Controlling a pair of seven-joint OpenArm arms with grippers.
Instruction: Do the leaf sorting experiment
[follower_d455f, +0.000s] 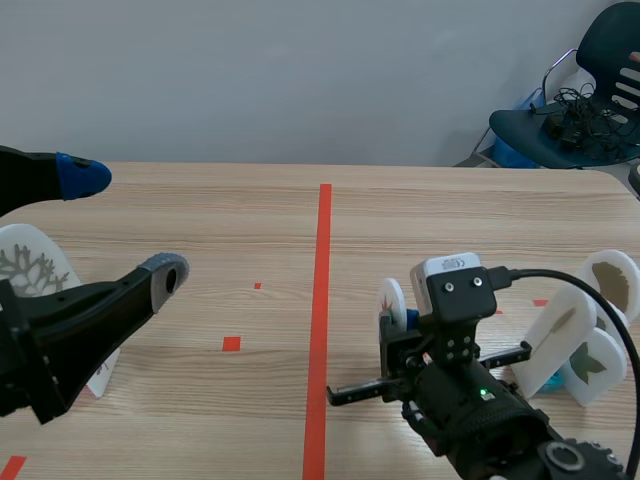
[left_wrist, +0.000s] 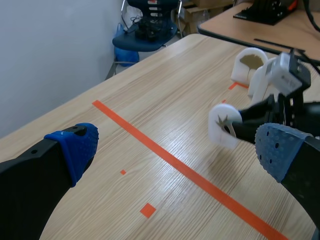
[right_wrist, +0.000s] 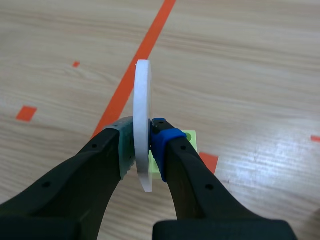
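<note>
My right gripper (right_wrist: 144, 137) is shut on a white round leaf disc (right_wrist: 142, 110), seen edge-on and upright between the pads. A light-green block (right_wrist: 189, 142) lies just behind the disc, low by the table. In the scene view this disc (follower_d455f: 392, 298) is right of the orange centre line. From the left wrist view the disc (left_wrist: 223, 125) shows a dark star-shaped leaf print. My left gripper (follower_d455f: 125, 225) stands open at the left, raised, with nothing between its fingers (left_wrist: 75, 145).
A white card with a branching leaf print (follower_d455f: 28, 265) stands at the far left behind my left arm. Several white leaf cards (follower_d455f: 562, 335) stand grouped at the right edge. An orange tape line (follower_d455f: 322, 300) runs down the table's middle. A chair (follower_d455f: 585, 110) is beyond the far right corner.
</note>
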